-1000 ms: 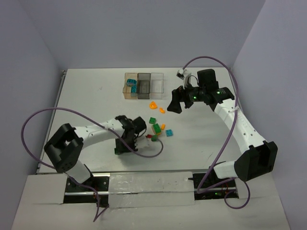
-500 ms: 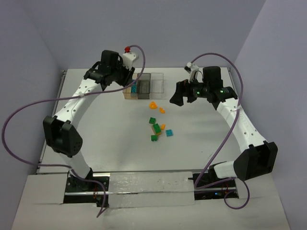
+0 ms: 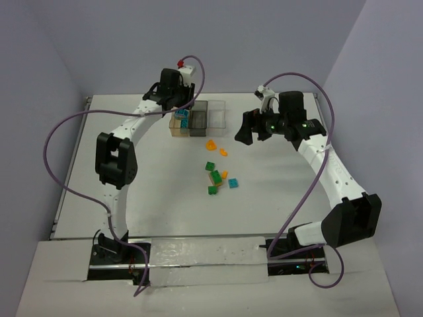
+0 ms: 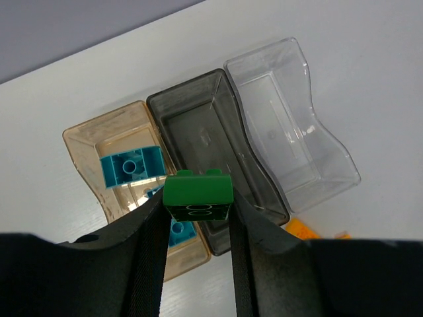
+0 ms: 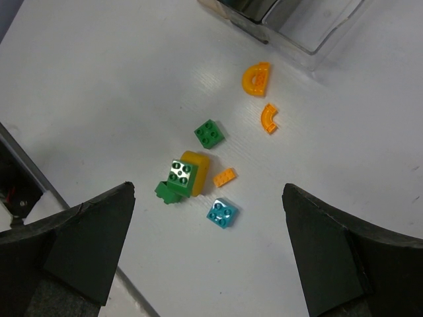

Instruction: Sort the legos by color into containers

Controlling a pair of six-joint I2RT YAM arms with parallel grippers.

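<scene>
Hovering over the containers [image 4: 185, 84], left end effector [image 4: 198, 218] clamps a green lego [image 4: 198, 195]; right end effector [image 5: 208, 191] gapes.

The left gripper [image 4: 198, 211] and its green brick [image 4: 198, 188] hide the near end of the orange-brown box [image 4: 92, 142] and part of a teal brick [image 4: 178, 232] inside. The right wrist view cuts the boxes [image 5: 310, 26] off.

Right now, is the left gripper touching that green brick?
Touching. The left wrist view shows the left gripper clamped against both sides of the green brick.
</scene>
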